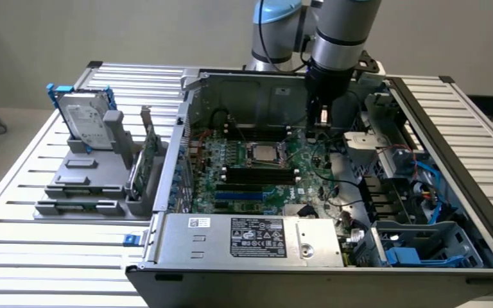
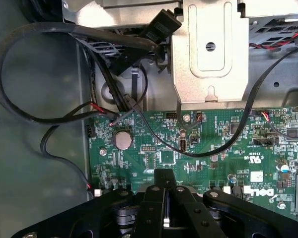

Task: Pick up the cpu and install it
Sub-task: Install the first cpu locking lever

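A small pale silvery square that looks like the cpu (image 1: 264, 153) lies flat inside the metal-framed socket on the green motherboard (image 1: 255, 176) of the open computer case. My gripper (image 1: 322, 130) hangs over the board to the exterior view's right of the socket, apart from the chip. In the wrist view my gripper (image 2: 165, 198) is shut, its black fingers pressed together with nothing between them. Below them lies the motherboard (image 2: 198, 148) with its round coin cell (image 2: 122, 139).
Black cables (image 2: 35, 114) loop beside the board, and a metal bracket (image 2: 208, 54) stands past its edge. A grey fixture (image 1: 84, 183) on the slatted table holds a blue-framed hard drive (image 1: 88, 119). The case's power supply (image 1: 246, 237) and drive cages (image 1: 418, 244) line the near side.
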